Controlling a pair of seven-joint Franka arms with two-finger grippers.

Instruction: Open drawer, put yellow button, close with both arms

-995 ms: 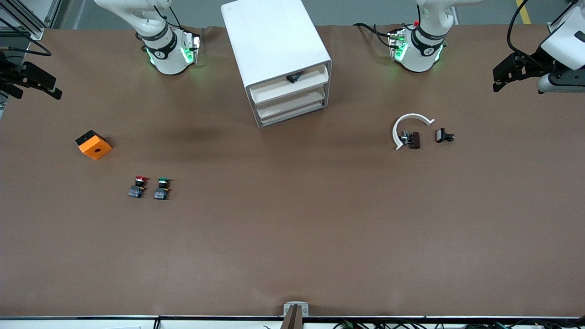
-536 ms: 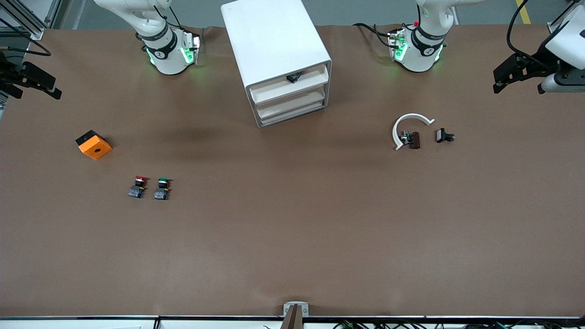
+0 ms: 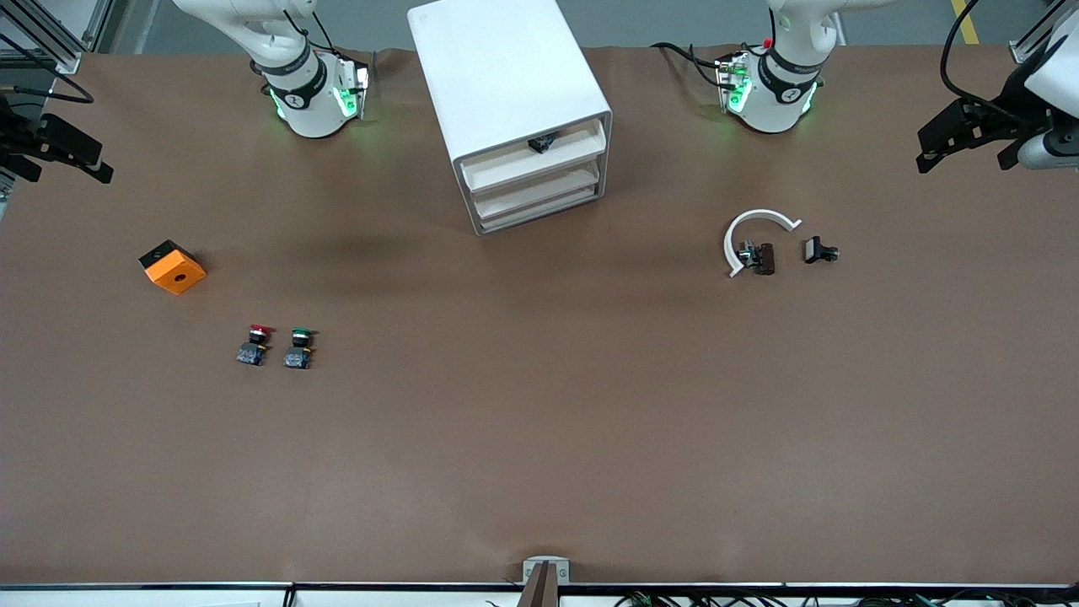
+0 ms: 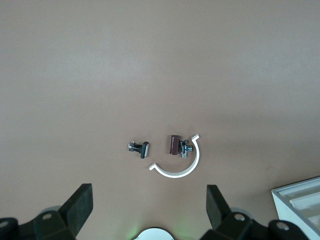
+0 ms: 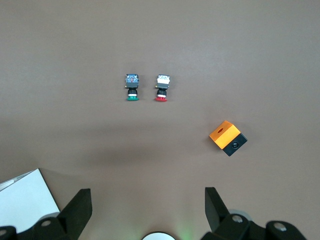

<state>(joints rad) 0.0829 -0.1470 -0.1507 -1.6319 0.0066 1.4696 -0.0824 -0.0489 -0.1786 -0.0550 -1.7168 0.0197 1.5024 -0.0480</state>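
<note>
Cabinet [image 3: 510, 93]: white, boxy, standing between the two arm bases, its three tray fronts turned toward the front camera.

Drawer [image 3: 533, 154]: topmost tray, drawn out slightly; a small dark object [image 3: 540, 143] lies in it near its front lip. Whether its cap is yellow cannot be told.

Red-capped button [image 3: 255, 344] and green-capped button [image 3: 298, 347]: side by side, just apart, toward the right arm's end of the table and nearer the front camera than the cabinet.

Orange box [image 3: 173, 266]: black-sided, one round hole in the top face, farther from the front camera than the two buttons.

White C-shaped clip [image 3: 753, 234]: toward the left arm's end; a small brown-and-metal fitting [image 3: 759, 257] lies touching it at its open side. A small black part [image 3: 819, 250] lies just beside these.

Left gripper [image 3: 961, 135]: raised over the table edge at the left arm's end, jaws spread wide and holding nothing; its fingers [image 4: 80, 206] frame the clip group in the left wrist view.

Right gripper [image 3: 50, 150]: raised over the table edge at the right arm's end, jaws likewise spread and holding nothing; its fingers [image 5: 79, 207] show in the right wrist view.
</note>
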